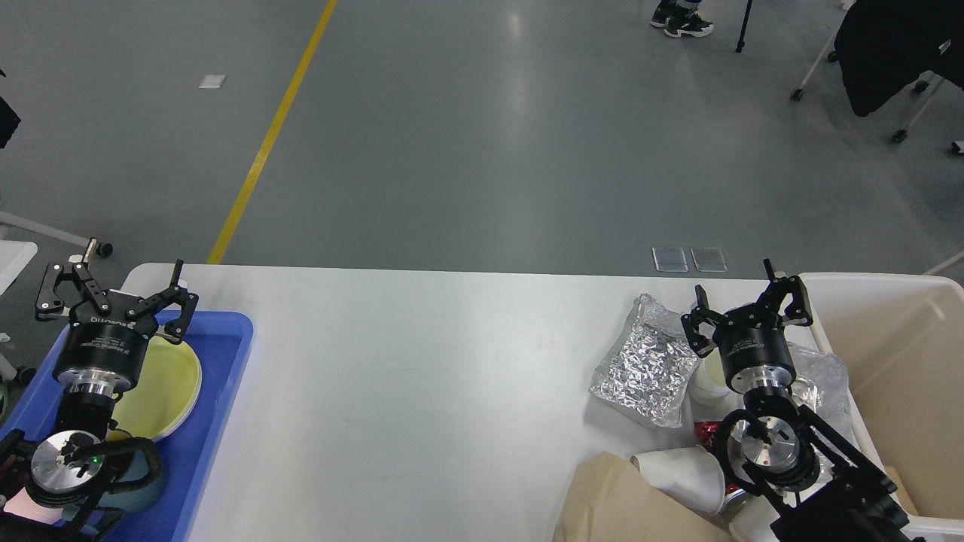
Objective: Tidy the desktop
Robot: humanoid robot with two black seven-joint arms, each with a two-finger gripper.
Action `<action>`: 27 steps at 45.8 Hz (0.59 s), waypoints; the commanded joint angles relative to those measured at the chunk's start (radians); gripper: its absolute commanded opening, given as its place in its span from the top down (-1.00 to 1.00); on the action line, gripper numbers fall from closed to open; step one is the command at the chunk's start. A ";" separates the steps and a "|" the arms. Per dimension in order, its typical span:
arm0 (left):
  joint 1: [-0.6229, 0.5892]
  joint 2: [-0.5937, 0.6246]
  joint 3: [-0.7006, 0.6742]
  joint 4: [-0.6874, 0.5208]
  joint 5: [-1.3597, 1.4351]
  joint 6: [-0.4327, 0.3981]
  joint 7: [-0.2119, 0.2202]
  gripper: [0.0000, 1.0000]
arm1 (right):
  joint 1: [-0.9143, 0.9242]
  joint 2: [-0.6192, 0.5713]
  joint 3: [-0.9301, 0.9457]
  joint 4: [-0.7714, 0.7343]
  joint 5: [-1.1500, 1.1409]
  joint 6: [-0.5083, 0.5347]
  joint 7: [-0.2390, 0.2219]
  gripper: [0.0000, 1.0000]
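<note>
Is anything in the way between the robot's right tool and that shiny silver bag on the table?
Nothing visible is. The right tool hangs open just beside the crinkled foil bag, which lies on the desktop with nothing on top of it. The cream bin sits on the tool's other side.

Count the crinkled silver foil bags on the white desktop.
2. One crinkled silver foil bag lies flat left of the right gripper; a second foil bag sits partly hidden behind that arm, beside the cream plastic bin. More may be hidden.
</note>
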 commanded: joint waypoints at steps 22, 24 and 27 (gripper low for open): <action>-0.073 -0.017 -0.007 0.067 -0.002 0.000 0.000 -0.93 | 0.000 0.000 0.000 0.000 0.000 0.000 0.000 -1.00; -0.086 -0.017 0.000 0.072 -0.002 0.000 -0.002 -0.93 | 0.000 0.000 0.000 0.000 0.000 0.000 0.000 -1.00; -0.102 -0.017 0.007 0.093 0.003 0.000 -0.002 -0.93 | 0.000 0.000 0.000 0.000 0.000 0.000 0.000 -1.00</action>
